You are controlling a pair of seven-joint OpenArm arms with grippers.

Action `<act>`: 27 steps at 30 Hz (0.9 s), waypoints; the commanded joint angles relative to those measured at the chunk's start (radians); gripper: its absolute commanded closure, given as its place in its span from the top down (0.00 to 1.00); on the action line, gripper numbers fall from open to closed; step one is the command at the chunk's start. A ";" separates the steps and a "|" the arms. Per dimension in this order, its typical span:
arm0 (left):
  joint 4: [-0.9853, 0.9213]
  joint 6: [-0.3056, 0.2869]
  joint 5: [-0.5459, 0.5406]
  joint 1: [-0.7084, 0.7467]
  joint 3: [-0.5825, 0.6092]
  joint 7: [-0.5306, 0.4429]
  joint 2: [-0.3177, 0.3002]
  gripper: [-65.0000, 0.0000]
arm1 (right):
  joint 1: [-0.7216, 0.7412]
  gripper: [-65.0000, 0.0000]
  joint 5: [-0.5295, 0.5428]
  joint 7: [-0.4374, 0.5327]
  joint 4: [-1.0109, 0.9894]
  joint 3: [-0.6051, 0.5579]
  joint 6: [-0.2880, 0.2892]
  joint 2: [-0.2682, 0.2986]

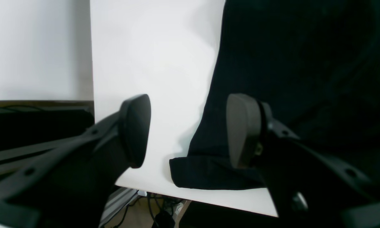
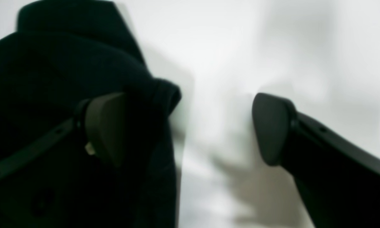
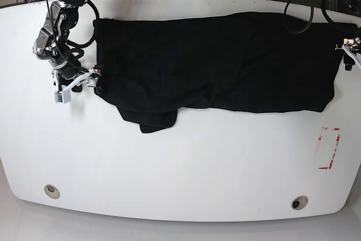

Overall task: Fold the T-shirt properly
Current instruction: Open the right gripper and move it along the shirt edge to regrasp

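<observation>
A large black T-shirt (image 3: 220, 63) lies spread lengthwise across the far half of a white table (image 3: 180, 167), partly folded, with one sleeve poking out along its near edge. The right gripper (image 2: 190, 129) sits at the shirt's end with its jaws wide apart, one finger over the cloth and the other over bare table, holding nothing; the left gripper (image 1: 188, 129) hovers at the opposite end by a hemmed corner, jaws also apart and empty. The risk, as I judge it, is that either claw closes on only the top layer or pinches beside the hem, so the cloth slips, bunches, and the fold comes out crooked.
</observation>
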 commanded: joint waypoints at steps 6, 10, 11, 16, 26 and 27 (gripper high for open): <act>0.016 0.002 -0.004 -0.008 -0.006 -0.014 -0.022 0.54 | 0.044 0.88 -0.049 0.019 0.012 -0.066 0.009 -0.026; 0.016 0.002 -0.004 -0.008 -0.006 -0.014 -0.022 0.54 | 0.053 0.84 -0.069 0.021 0.012 -0.066 0.009 -0.061; 0.016 0.002 -0.004 -0.008 -0.006 -0.014 -0.022 0.54 | 0.059 0.79 -0.076 0.021 0.012 -0.066 0.009 -0.064; 0.010 0.002 -0.002 -0.009 -0.006 -0.014 -0.022 0.54 | 0.065 0.48 -0.099 0.021 0.012 -0.066 0.009 -0.067; -0.139 0.002 0.107 -0.126 0.017 -0.014 -0.016 0.55 | 0.061 0.01 -0.099 0.021 0.017 -0.066 0.009 -0.065; -0.167 0.002 0.125 -0.144 0.017 -0.014 -0.016 0.55 | 0.059 0.02 -0.099 0.019 0.018 -0.066 0.009 -0.065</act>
